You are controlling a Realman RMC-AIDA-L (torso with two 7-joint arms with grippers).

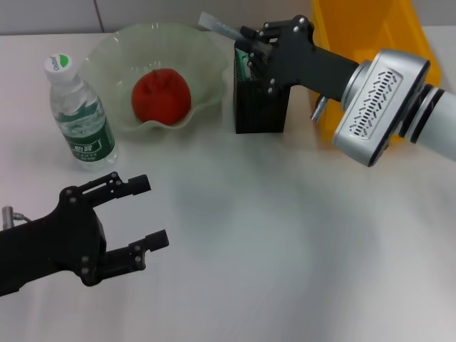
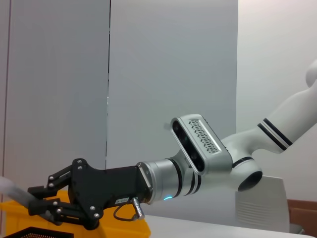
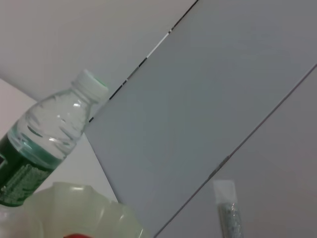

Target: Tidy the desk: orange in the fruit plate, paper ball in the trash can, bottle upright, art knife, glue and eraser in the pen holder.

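Note:
The orange (image 1: 161, 94) lies in the pale green fruit plate (image 1: 206, 43) at the back. Left of it the bottle (image 1: 80, 117) stands upright, also seen as the bottle (image 3: 44, 134) in the right wrist view. My right gripper (image 1: 249, 39) hangs over the black mesh pen holder (image 1: 260, 107), shut on a slim clear tube (image 1: 214, 25) that looks like the glue (image 3: 228, 208). Something green (image 1: 244, 65) sticks up inside the holder. My left gripper (image 1: 146, 210) rests open and empty at the front left. The paper ball, art knife and eraser are not in view.
The yellow trash can (image 1: 370, 28) stands at the back right, right of the pen holder and behind my right arm. In the left wrist view my right gripper (image 2: 42, 201) is in front of that yellow can (image 2: 124, 228).

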